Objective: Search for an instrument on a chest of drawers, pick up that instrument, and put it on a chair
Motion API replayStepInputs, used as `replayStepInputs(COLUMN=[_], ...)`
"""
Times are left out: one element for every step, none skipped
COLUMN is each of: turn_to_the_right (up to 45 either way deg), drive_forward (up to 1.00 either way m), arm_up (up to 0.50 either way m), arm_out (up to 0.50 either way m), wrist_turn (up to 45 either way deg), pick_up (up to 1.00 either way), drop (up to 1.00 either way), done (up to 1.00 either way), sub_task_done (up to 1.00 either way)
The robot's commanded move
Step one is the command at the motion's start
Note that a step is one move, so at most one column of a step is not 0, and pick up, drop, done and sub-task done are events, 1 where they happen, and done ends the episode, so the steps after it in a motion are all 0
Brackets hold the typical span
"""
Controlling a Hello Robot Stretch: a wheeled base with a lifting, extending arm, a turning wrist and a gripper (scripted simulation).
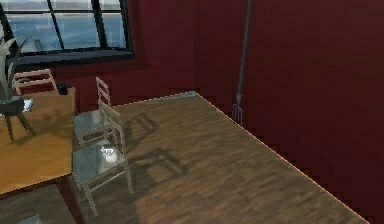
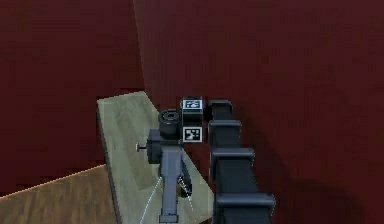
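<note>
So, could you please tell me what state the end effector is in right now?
End effector: it cannot be told whether it holds anything, because a pale wooden surface lies behind it.

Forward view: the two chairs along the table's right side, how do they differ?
The near chair carries a small pale thing on its seat; the far chair has a seat that looks bare. The near chair stands by the corner of the table; the far chair sits further along that edge, closer to the window. Shared: pale wood frames, slatted backs, greyish seats, backs on the side away from the table.
</note>
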Motion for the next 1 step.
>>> replayStepInputs(turn_to_the_right=[0.0], drive_forward=[0.00], arm_up=[0.00], arm_out=[0.00], wrist_turn=[45.0], pick_up=[0.00], drop=[0.00], done=[0.00], sub_task_done=[0.00])
